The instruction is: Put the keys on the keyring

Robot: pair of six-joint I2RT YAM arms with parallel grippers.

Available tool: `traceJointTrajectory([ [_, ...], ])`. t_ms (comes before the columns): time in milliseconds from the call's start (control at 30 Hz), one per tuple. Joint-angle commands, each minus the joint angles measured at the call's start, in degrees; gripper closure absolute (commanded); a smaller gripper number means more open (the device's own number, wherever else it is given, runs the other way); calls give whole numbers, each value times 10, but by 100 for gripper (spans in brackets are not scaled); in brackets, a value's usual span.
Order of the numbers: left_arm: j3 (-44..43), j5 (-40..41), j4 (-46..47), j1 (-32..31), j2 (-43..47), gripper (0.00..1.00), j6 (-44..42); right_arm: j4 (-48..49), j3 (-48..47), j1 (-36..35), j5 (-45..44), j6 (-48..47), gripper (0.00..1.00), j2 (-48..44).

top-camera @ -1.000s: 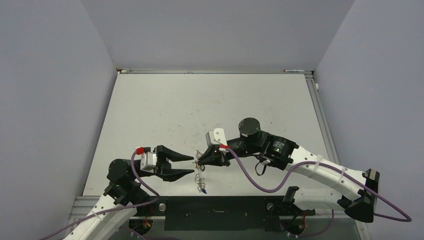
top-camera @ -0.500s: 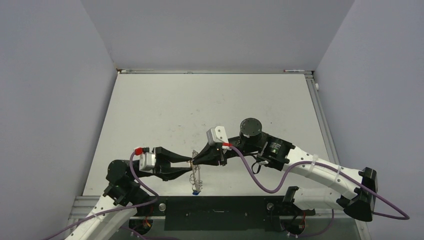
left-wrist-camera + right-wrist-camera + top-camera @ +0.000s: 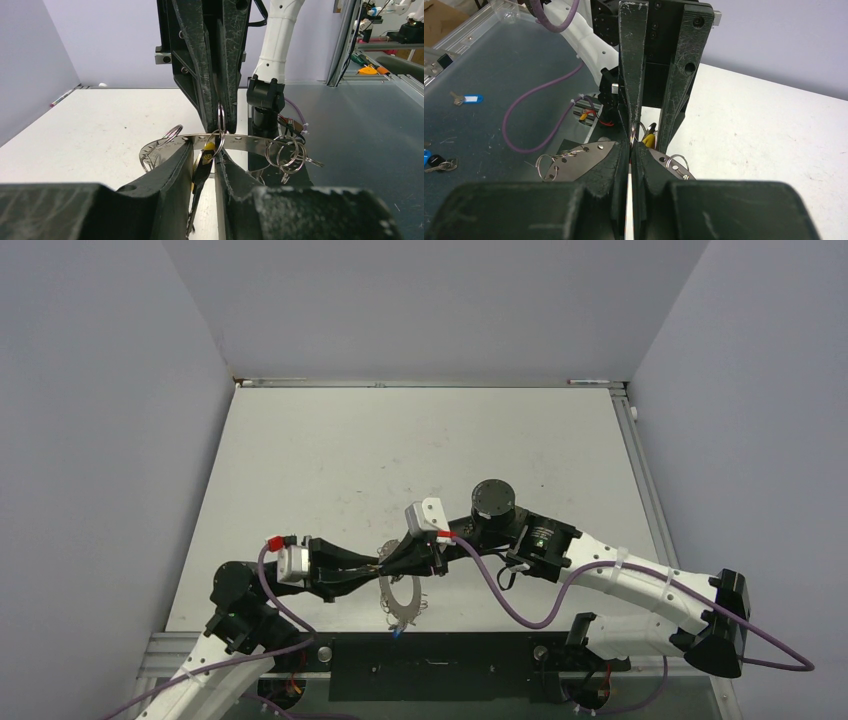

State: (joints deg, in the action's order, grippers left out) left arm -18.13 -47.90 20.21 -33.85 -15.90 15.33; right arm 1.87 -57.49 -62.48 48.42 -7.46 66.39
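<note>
The keyring (image 3: 402,598) is a flat, hole-punched metal band bent into a loop, and it hangs above the table's near edge. Small split rings (image 3: 285,152) hang from its holes. My right gripper (image 3: 386,563) is shut on one split ring (image 3: 220,117) at the top of the band (image 3: 584,157). A key with a yellow head (image 3: 209,148) dangles from that ring. It hangs between the narrow, open fingers of my left gripper (image 3: 205,152), lying against the left finger with a slit beside the right one. A blue-headed key (image 3: 398,632) hangs at the loop's bottom.
The two grippers meet tip to tip over the white table (image 3: 420,460), close to its front edge. In the right wrist view, a blue-tagged key (image 3: 466,99) and other keys (image 3: 439,162) lie on the dark bench. Purple cables (image 3: 520,605) trail from both wrists.
My left gripper has barely moved, but its jaws have narrowed around the yellow-headed key. The right gripper shifted left, and the keyring swung to show its full loop.
</note>
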Motion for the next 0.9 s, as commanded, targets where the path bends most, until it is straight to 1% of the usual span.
traceJointTrajectory([
  [0, -23, 24, 10, 4, 5, 82, -7, 5, -22, -10, 7, -19, 95, 3],
  [133, -25, 26, 5, 5, 4, 81, -8, -17, -20, -12, -5, -28, 95, 5],
  [200, -25, 27, 3, 5, 5, 77, -8, -14, -14, -12, -10, -26, 95, -2],
  [267, -25, 27, 3, 5, 5, 70, -8, -5, -10, -12, -14, -21, 95, -10],
  [467, -25, 25, 3, 6, 8, 63, -7, 1, -12, -12, -37, -20, 95, -26],
  [567, -25, 21, 7, 6, 8, 63, -5, -2, -16, -12, -38, -22, 95, -26],
  [800, -25, 27, 10, 6, 25, 65, -4, -17, -14, -12, -42, -27, 95, -25],
  [867, -24, 31, 11, 7, 31, 64, -3, -17, -13, -12, -42, -27, 95, -26],
])
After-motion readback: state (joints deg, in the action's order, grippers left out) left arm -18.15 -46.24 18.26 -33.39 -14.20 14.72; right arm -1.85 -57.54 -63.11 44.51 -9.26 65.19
